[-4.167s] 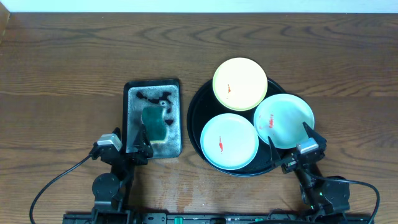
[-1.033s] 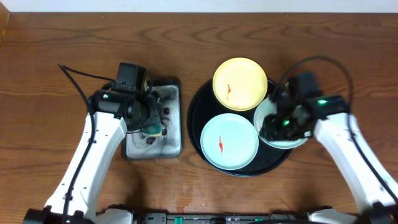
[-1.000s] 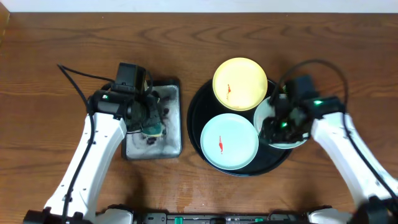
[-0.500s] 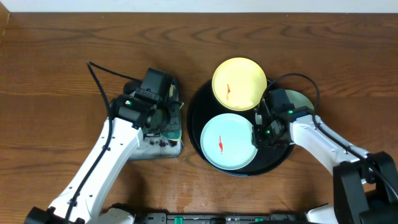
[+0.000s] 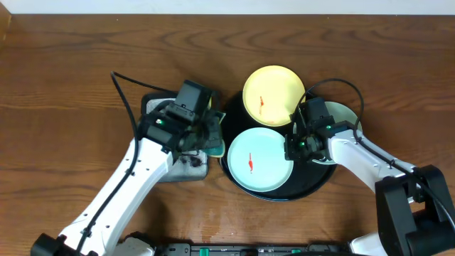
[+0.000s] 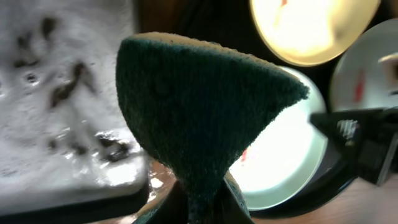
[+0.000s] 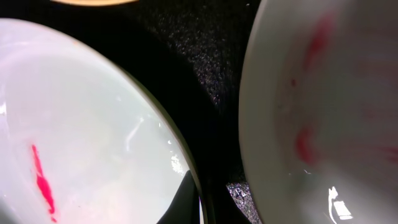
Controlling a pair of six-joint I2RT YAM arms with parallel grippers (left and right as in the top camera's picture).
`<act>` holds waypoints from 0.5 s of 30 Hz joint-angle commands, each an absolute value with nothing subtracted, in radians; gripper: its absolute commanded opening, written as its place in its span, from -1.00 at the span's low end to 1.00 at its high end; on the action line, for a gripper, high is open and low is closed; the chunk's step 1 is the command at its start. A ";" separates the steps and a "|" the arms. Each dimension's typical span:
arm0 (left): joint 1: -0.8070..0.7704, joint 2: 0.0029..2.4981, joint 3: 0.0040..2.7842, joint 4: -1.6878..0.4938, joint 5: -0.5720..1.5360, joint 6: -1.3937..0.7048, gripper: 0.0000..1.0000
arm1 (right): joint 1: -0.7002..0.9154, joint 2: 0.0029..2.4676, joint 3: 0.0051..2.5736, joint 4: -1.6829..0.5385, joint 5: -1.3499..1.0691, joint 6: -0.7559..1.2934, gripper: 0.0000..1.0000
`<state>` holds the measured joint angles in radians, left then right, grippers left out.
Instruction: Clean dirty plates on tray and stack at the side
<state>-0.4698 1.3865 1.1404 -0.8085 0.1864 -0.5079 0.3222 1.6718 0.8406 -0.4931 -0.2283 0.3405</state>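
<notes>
Three plates lie on a round black tray (image 5: 317,180): a pale yellow plate (image 5: 274,94) at the back, a mint plate (image 5: 259,161) in front with a red smear, and a second mint plate (image 5: 347,114) at the right, mostly hidden under my right arm. My right gripper (image 5: 293,145) is shut on the right rim of the front mint plate (image 7: 93,137); the other mint plate (image 7: 329,106) shows red smears beside it. My left gripper (image 5: 205,133) is shut on a dark green sponge (image 6: 199,106), held in the air at the tray's left edge.
A rectangular soapy dish (image 5: 186,165) with foam and dark specks sits left of the round tray, partly under my left arm; it also fills the left of the left wrist view as the dish (image 6: 56,99). Bare wooden table (image 5: 64,85) surrounds both.
My left arm has carried the sponge rightward from the soapy dish to the tray's edge. My right gripper slid left from the right mint plate to the front plate's rim and closed on it.
</notes>
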 commanded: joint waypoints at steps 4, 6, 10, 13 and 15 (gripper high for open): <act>-0.575 1.471 1.121 -0.680 0.204 -0.656 -0.85 | 0.329 1.700 0.834 -0.459 -0.132 0.467 -0.98; -0.622 1.526 1.121 -0.613 0.228 -0.661 -0.85 | 0.329 1.700 0.834 -0.460 -0.131 0.466 -0.98; -0.691 1.644 1.121 -0.547 0.236 -0.710 -0.85 | 0.329 1.700 0.834 -0.459 -0.131 0.467 -0.98; -0.709 1.732 1.121 -0.511 0.236 -0.785 -0.85 | 0.329 1.700 0.834 -0.460 -0.131 0.467 -0.98; -0.714 1.781 1.121 -0.485 0.249 -0.812 -0.85 | 0.329 1.700 0.834 -0.460 -0.132 0.467 -0.98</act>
